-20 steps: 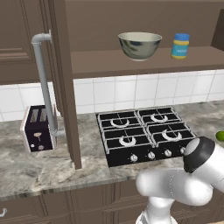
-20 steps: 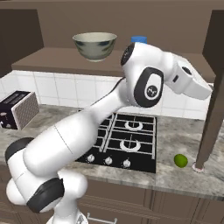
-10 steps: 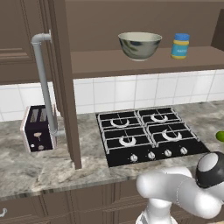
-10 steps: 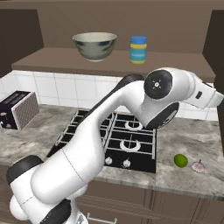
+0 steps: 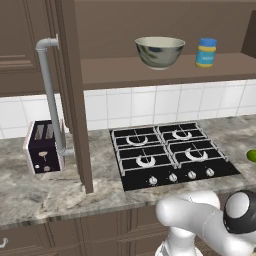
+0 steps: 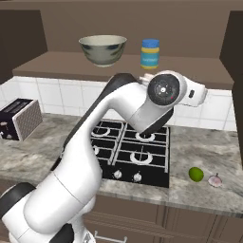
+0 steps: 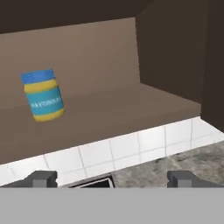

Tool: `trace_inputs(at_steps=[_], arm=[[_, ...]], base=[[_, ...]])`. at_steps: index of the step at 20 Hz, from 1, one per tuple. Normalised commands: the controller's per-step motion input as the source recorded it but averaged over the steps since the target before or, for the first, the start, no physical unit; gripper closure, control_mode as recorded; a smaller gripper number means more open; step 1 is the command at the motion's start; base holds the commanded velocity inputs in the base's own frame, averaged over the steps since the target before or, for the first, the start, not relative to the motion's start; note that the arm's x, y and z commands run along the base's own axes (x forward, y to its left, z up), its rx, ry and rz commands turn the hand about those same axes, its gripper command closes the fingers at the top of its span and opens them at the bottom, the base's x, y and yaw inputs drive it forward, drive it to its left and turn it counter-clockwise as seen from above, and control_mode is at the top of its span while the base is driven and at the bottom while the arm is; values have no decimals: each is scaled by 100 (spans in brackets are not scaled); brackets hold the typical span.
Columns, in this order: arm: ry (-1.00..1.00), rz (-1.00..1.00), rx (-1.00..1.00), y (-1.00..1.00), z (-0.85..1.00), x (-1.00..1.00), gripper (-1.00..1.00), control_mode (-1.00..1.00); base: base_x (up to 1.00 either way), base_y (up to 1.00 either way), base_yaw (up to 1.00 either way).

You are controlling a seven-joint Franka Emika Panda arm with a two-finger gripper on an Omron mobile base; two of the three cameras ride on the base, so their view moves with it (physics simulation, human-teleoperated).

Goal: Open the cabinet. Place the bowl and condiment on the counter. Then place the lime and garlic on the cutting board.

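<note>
Cabinet point(image 5: 165, 72) shelf: bowl point(image 5: 159, 51), condiment point(image 5: 206, 52). Counter point(image 6: 199, 192): lime point(image 6: 196, 174).

Lime point(image 5: 252, 155) cut by the left base view's right edge; cabinet point(image 5: 70, 95) door's top runs off frame; jar point(image 7: 43, 95) label too blurred to read surely.

Bowl point(image 6: 103, 49) left of condiment point(image 6: 150, 53) in the cabinet point(image 6: 142, 66); lime point(image 6: 196, 174) beside garlic point(image 6: 216, 180) on the counter point(image 6: 199, 147).

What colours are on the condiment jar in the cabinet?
The condiment jar has a blue lid and a yellow body with a blue label band, clearest in the hand view.
</note>
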Motion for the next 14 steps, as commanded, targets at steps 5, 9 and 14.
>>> trace_inputs(at_steps=[5, 9, 14], arm=[[14, 29, 0, 36, 8, 29, -100, -100], [16, 27, 0, 0, 29, 16, -100, -100], [9, 18, 0, 5, 37, 13, -100, -100]], base=[[0, 0, 0], [0, 0, 0], [0, 0, 0]])
